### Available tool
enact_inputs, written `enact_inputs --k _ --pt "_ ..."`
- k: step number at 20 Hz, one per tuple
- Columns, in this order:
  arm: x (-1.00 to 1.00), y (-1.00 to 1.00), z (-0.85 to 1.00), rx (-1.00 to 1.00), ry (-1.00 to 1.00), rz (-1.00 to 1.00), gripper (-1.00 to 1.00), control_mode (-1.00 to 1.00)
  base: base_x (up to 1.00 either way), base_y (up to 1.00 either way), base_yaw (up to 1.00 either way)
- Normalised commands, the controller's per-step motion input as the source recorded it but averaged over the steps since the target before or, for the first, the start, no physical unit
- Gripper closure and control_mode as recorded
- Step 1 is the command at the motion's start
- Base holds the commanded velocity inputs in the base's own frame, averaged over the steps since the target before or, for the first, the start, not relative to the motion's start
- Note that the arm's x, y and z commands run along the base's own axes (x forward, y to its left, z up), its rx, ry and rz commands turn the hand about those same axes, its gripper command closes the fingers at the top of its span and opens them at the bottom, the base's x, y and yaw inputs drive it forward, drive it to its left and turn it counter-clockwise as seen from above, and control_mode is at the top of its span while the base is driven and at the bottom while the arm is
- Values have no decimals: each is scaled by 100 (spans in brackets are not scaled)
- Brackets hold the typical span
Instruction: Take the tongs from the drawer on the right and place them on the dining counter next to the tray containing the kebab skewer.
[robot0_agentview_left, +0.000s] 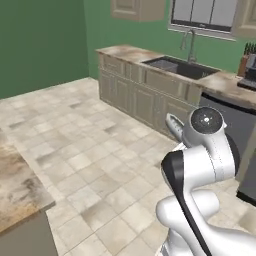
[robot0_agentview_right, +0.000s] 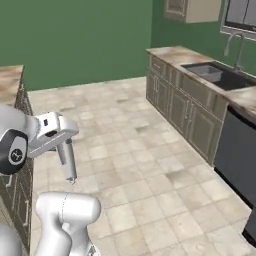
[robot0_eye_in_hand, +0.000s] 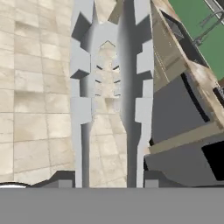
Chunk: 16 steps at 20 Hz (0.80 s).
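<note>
Tongs (robot0_eye_in_hand: 107, 87) tip beyond the hand view's top.

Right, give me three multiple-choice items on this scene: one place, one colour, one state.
1. The tongs hang over: A the sink, B the tiled floor, C a stool.
2. The wall is: A green, B white, C blue.
3. The gripper is: A open, B shut on the tongs, C shut on a faucet.
Answers: B, the right base view shows them pointing down above the tiles; A, it is green behind the cabinets; B, the hand view shows both tong arms running out from between the fingertips.
</note>
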Motion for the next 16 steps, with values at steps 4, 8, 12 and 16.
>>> enact_inputs --k 4,8,12,16 --pt "0 0 0 0 0 0 100 100 83 -9 76" --pt "0 0 0 0 0 0 100 100 78 -18 73" --pt "0 0 0 0 0 0 100 100 97 -52 50" --pt "0 0 0 0 0 0 100 100 84 -73 36"
